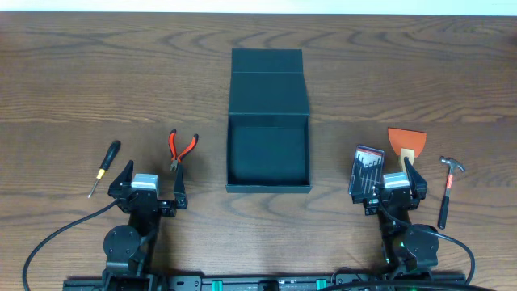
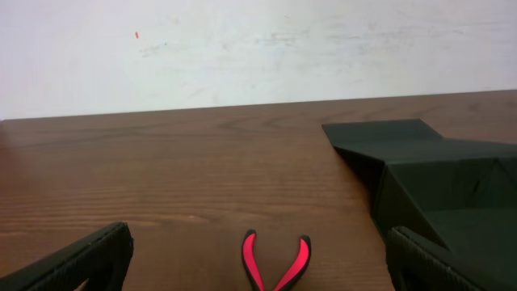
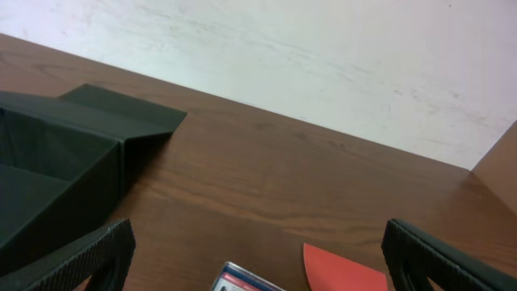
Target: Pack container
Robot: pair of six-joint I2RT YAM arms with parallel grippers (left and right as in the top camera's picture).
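Overhead: the dark container (image 1: 268, 153) sat at mid-counter (image 1: 81, 73), its lid flap laid back. Left of the container lay red-handled pliers (image 1: 181, 148) and a screwdriver (image 1: 105, 167); right of it, a drill-bit case (image 1: 367, 170), an orange scraper (image 1: 405, 141) and a hammer (image 1: 448, 190). The left end effector (image 1: 153, 171) and the right end effector (image 1: 388, 174) stood wide, holding nothing.

Left wrist: the pliers lay left of the container.

Right wrist: case and scraper edges showed right of the container.
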